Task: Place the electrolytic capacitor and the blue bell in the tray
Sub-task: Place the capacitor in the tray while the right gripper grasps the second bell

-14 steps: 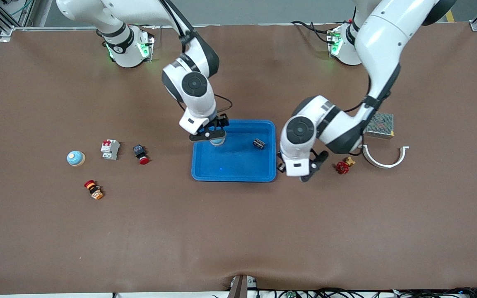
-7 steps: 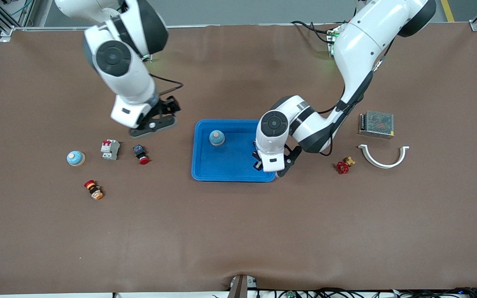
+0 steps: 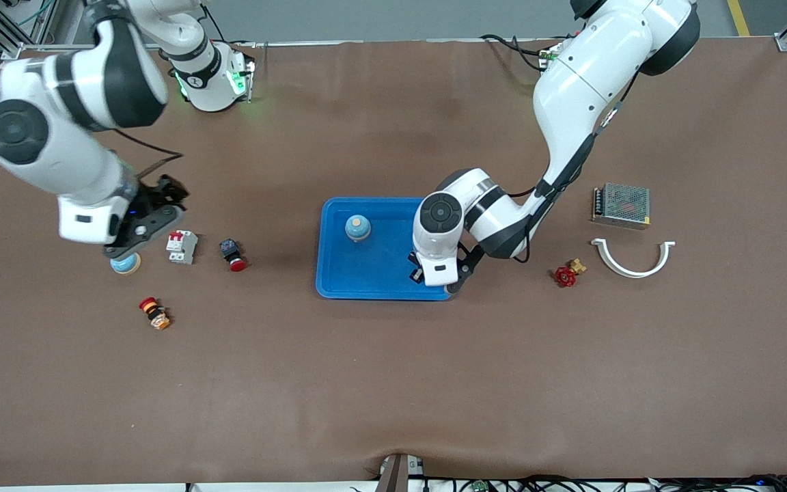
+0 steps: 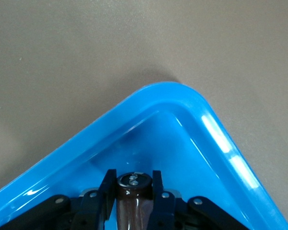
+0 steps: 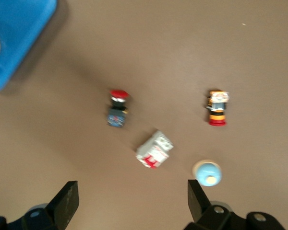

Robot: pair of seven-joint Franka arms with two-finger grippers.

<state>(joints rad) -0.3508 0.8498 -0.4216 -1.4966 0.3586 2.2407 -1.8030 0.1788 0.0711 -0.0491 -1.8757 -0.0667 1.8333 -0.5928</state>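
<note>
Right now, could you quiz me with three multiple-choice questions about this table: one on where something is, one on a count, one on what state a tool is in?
1. Where is the dark capacitor?
A. Lying on the bare table
B. Beside the red valve handle
C. Over a corner of the blue tray

2. How many blue bells are in view?
A. One
B. Two
C. Three

3. What state is the right tool in?
A. Open, holding nothing
B. Shut on a bell
C. Shut on the white switch

Answers:
1 C: the left tool grips it just inside the tray's rounded corner.
2 B: one bell lies in the tray, a second bell on the table toward the right arm's end.
3 A: its fingers stand wide apart with only table between them.
</note>
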